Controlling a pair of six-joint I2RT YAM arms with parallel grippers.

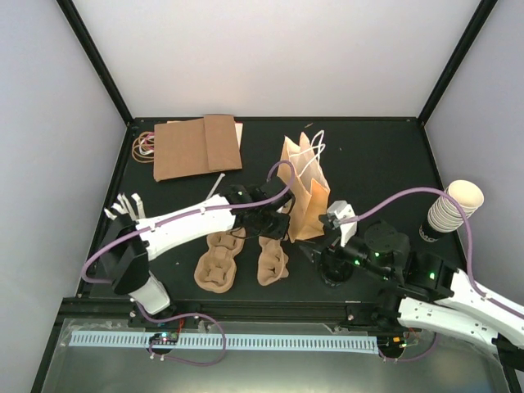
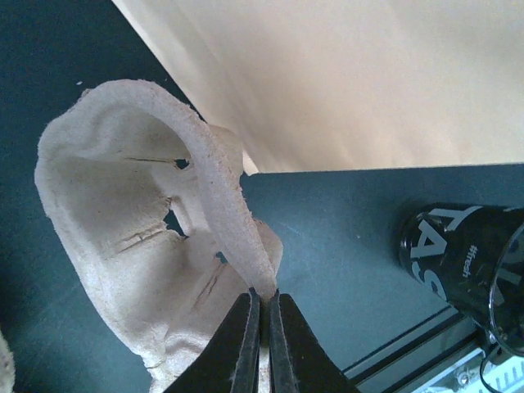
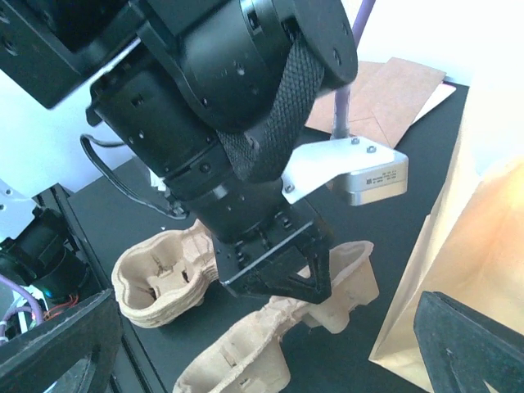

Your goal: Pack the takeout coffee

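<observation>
The left claw is pinched together on the thin rim of a pulp tray, its two dark fingers nearly touching with only the rim's edge between them. The left wrist view shows this grip up close; past the tray a tan bag stands on the dark table, and at the right edge sits a dark cup with white lettering, cut off so its lid cannot be seen. The right claw is spread wide with nothing in it: its fingers show only at the bottom corners of its own view, which looks at the left arm clamped on the tray and at the bag beside it. Only the top view shows the whole layout: a second tray lies just left of the held one, the cup is a dim dark shape below the right claw, flat bags lie at the back left, and a stack of cream cups stands far right. A dark thing at the foot of that stack is too dim to name.
</observation>
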